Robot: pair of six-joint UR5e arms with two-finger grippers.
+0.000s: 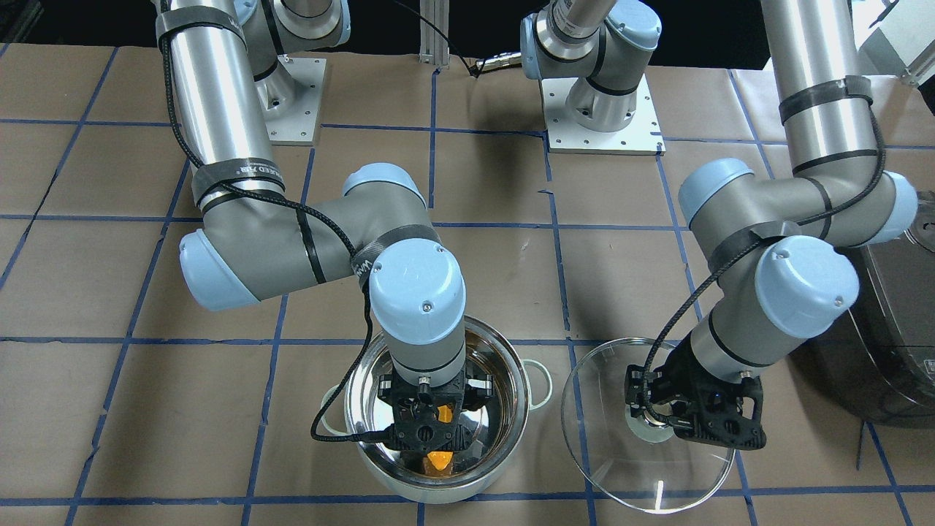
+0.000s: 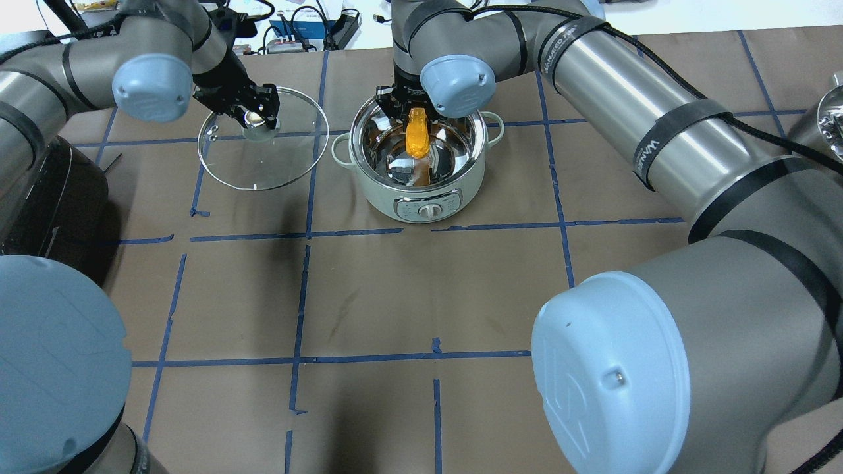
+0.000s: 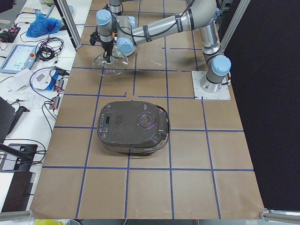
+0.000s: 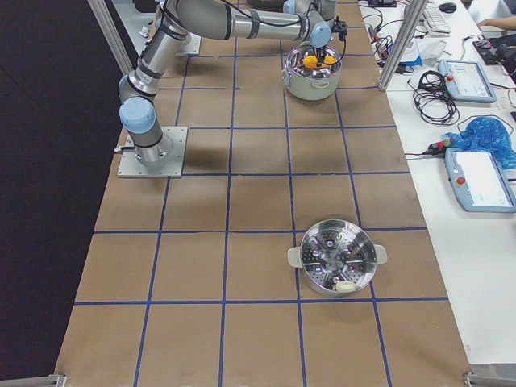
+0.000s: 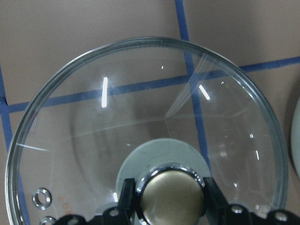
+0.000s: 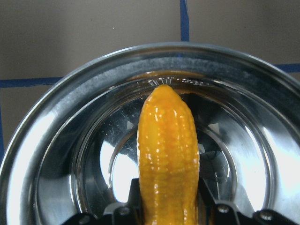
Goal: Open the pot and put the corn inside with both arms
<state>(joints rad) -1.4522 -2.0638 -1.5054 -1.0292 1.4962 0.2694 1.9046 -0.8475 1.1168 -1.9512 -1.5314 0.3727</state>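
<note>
The pot [image 2: 461,172] stands open at the table's far middle, shiny steel inside, with a pale body and pale loop handles. It also shows in the front view [image 1: 508,380]. My right gripper [image 1: 431,438] is shut on the yellow-orange corn [image 2: 418,137] and holds it tip down inside the pot's rim [image 6: 56,117]. The corn [image 6: 168,154] hangs above the pot's bottom. My left gripper [image 2: 258,118] is shut on the pale knob [image 5: 171,197] of the clear glass lid [image 2: 293,148]. It holds the lid beside the pot, low over the table.
A dark grey rice cooker [image 3: 133,126] [image 1: 898,351] sits on my left side, close to the left arm's elbow. A steel steamer basket [image 4: 337,258] stands far off on my right side. Operators' desks with cables lie beyond the table's far edge.
</note>
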